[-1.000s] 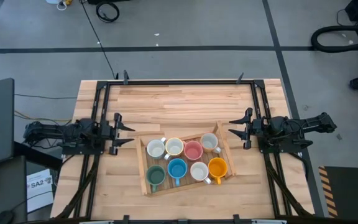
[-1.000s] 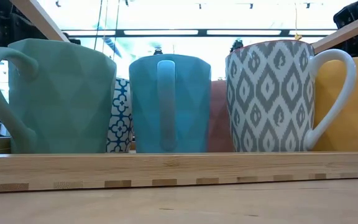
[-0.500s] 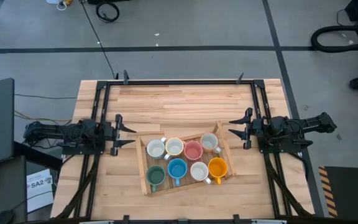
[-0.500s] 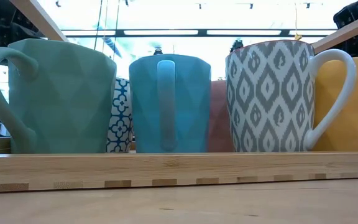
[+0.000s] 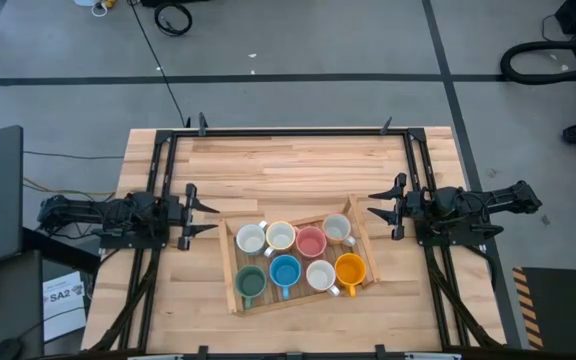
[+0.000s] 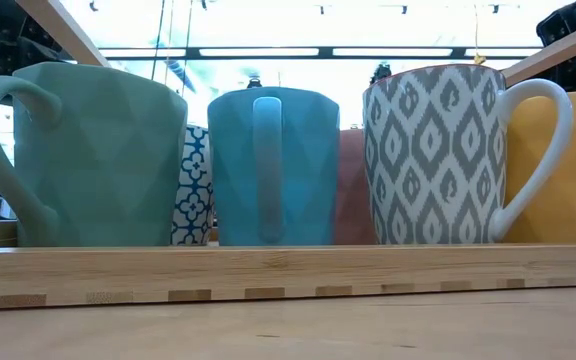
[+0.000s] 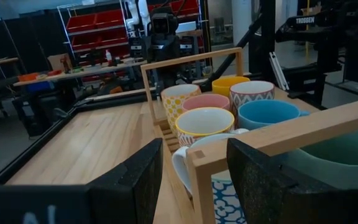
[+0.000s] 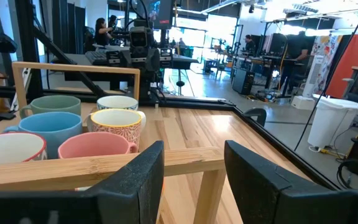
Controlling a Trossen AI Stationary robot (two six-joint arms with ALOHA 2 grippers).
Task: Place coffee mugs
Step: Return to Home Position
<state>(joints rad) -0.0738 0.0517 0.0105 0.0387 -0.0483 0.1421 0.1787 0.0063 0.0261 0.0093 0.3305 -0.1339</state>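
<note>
Eight coffee mugs stand upright in two rows in a wooden tray (image 5: pixel 230 270) at the table's middle. The far row is white (image 5: pixel 251 239), cream (image 5: pixel 281 236), pink (image 5: pixel 311 241) and pale grey (image 5: pixel 337 229). The near row is dark green (image 5: pixel 250 284), blue (image 5: pixel 284 271), white (image 5: pixel 320 275) and orange (image 5: pixel 350 269). My left gripper (image 5: pixel 213 217) is open just off the tray's left end. In its wrist view (image 7: pixel 194 183) a post of the tray's handle frame (image 7: pixel 199 180) shows between the fingers. My right gripper (image 5: pixel 371 204) is open at the tray's right end, facing the handle rail (image 8: pixel 73 167).
The low view looks at the tray's near wall (image 6: pixel 288 275), with the green (image 6: pixel 98 150), blue (image 6: pixel 273 165), patterned (image 6: pixel 438 150) and orange (image 6: pixel 558 170) mugs behind it. Bare wood (image 5: pixel 288 165) lies on the table's far half. Black rails (image 5: pixel 163 160) run along the table's sides.
</note>
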